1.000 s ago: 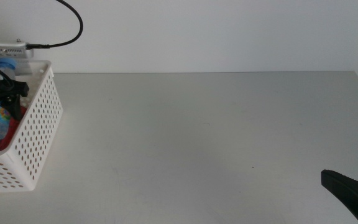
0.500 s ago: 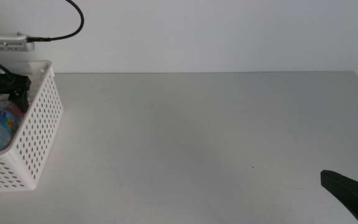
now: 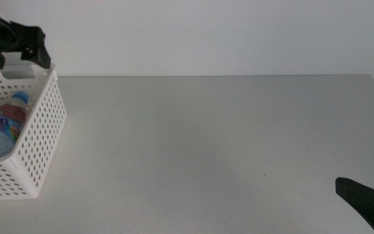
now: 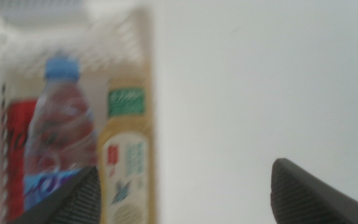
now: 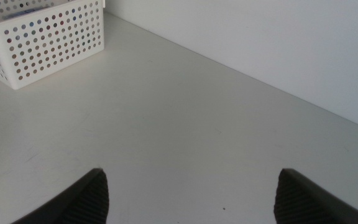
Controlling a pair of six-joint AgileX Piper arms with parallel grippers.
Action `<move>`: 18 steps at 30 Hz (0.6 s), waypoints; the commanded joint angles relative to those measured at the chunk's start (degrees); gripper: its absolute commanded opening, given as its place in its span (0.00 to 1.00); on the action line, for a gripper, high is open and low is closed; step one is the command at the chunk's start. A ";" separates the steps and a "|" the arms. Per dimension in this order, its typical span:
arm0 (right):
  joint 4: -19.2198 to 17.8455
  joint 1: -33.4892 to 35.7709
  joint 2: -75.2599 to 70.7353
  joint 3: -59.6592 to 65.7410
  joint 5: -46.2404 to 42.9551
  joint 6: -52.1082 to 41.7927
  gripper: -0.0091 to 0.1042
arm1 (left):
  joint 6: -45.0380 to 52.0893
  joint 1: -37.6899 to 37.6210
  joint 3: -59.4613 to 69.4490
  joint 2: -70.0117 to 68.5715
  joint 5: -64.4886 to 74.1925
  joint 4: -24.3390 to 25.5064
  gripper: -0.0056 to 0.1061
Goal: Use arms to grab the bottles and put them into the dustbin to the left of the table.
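Grey table [image 3: 213, 143]; basket [image 3: 41, 130] holds blurred green-labelled tea bottle [image 4: 127, 162].

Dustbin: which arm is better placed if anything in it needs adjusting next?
Left. The left pincer hangs open just above the white dustbin, its wrist view looking down on the water bottle, tea bottle and soda can. The right pincer waits open at the table's far side.

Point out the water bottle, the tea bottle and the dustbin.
water bottle [image 4: 61, 124], left wrist view, clear body below the blue cap.
tea bottle [image 4: 127, 165], left wrist view, label on its pale-yellow body.
dustbin [image 3: 44, 140], middle view, perforated side wall.
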 commanded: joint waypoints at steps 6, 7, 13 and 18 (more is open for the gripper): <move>-0.12 0.03 0.10 -1.38 -3.88 -0.73 0.68 | 0.29 -11.95 7.37 -15.23 -16.90 1.61 0.87; -0.12 0.03 0.10 -1.38 -3.88 -0.73 0.68 | -0.05 -13.21 9.44 -17.17 -18.90 2.38 0.87; -0.12 0.03 0.10 -1.38 -3.88 -0.73 0.68 | -2.64 -16.11 20.71 -27.74 -26.51 3.73 0.87; -0.12 0.03 0.10 -1.38 -3.88 -0.73 0.68 | -4.39 -16.01 23.90 -32.64 -31.13 3.84 0.87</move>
